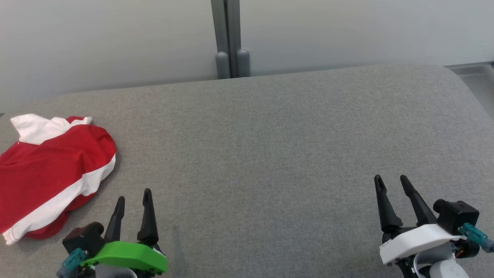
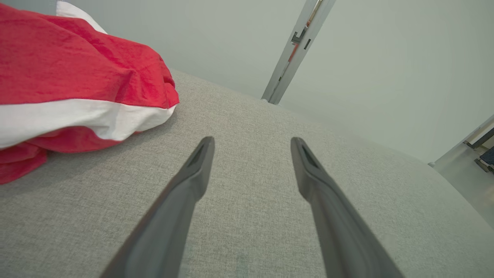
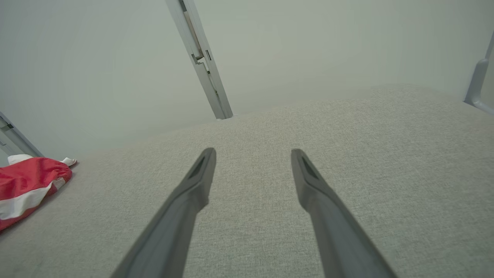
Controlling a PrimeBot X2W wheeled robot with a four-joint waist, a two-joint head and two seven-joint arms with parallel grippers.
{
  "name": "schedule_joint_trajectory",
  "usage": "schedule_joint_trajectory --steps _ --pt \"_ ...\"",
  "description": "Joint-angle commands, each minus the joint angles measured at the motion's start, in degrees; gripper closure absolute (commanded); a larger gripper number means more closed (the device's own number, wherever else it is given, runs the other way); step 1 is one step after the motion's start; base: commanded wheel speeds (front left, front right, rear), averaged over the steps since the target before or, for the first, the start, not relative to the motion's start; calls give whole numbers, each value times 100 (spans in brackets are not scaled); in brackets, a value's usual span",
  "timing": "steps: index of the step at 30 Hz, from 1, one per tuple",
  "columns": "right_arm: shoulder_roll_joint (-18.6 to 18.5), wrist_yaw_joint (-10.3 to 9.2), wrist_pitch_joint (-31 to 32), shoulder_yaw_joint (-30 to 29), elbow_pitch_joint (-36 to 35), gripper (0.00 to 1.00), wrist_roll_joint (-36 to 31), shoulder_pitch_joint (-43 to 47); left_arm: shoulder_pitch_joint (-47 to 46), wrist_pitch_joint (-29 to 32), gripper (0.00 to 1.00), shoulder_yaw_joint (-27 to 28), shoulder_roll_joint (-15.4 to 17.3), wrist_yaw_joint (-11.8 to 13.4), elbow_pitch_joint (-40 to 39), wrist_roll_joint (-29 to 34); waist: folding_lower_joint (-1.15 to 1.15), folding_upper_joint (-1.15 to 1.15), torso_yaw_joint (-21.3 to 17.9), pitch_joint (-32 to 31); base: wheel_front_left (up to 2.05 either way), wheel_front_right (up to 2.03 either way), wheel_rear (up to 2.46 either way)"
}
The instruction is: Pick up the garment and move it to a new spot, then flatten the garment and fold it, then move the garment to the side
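Cloth, grey and woven, covers the big soft surface (image 1: 270,154) that fills most of the head view and curves down at its far right corner. Behind it stands a plain pale wall (image 1: 96,38). Next biggest is the red and white cloth garment (image 1: 50,170). It lies in a loose, bunched heap on the surface at the far left, by the left edge of the head view. It is mostly red, with a wide white stripe across it and a white part at its far end. A thin grey metal post (image 1: 230,38) runs up the wall behind the middle of the surface. The left gripper (image 1: 134,194), with a bright green plastic cover, is low at the near left, just beside the garment but not touching it. Its jaws are spread wide and hold nothing. In the left wrist view the garment (image 2: 77,65) lies up and to the left of them. The right gripper (image 1: 391,177), with a white plastic cover, is at the near right, well apart from the garment. Its jaws are wide too and hold nothing. In the right wrist view the garment (image 3: 31,181) is a small red and white lump far off to the left.
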Motion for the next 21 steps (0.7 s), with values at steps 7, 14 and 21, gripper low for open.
schedule_joint_trajectory --steps 7,14,21 --pt "-38 2 -139 -30 11 0 -429 75 23 -131 0 -66 48 -36 133 353 0 0 3 -11 0 0 0" --pt "-42 3 -219 -27 38 0 -762 112 48 -205 0 -105 52 -45 228 579 0 0 5 -28 0 0 0" --pt "-46 3 -300 -36 56 0 -1082 174 97 -288 0 -142 56 -37 311 770 0 0 19 -34 0 0 0"
